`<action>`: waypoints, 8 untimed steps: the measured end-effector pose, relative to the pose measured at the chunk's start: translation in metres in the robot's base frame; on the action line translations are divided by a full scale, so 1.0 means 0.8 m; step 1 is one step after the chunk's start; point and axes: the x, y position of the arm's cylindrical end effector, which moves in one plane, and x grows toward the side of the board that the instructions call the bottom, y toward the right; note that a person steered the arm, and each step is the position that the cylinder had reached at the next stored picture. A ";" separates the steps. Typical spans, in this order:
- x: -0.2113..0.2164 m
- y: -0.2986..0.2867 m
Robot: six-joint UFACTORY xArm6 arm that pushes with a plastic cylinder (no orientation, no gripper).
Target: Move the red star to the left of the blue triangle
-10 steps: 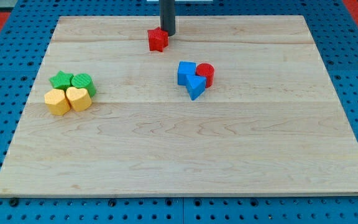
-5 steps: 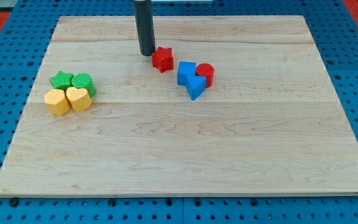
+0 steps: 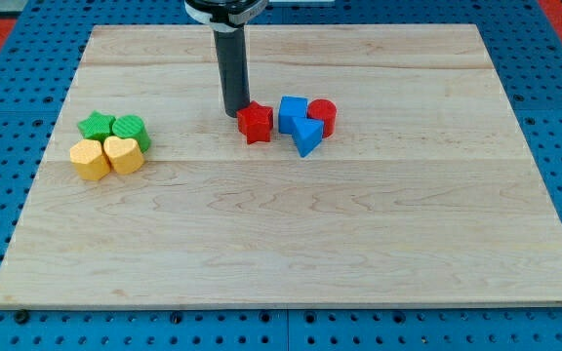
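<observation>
The red star [image 3: 256,123] lies on the wooden board just left of the blue blocks, close to or touching the blue cube [image 3: 292,113]. The blue triangle [image 3: 307,136] sits just below and right of that cube, with a small gap between it and the star. My tip [image 3: 234,113] stands right at the star's upper left side, touching or nearly touching it.
A red cylinder [image 3: 322,116] sits against the right of the blue blocks. At the view's left are a green star [image 3: 96,126], a green block [image 3: 130,129], a yellow block [image 3: 90,160] and a yellow heart [image 3: 122,154], clustered together.
The red star has been pushed down and to the right, from near the board's top to beside the blue blocks. My tip moved from its upper right to its upper left and followed it down.
</observation>
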 end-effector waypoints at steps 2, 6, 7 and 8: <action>0.019 -0.026; 0.105 0.026; 0.074 -0.033; 0.013 -0.041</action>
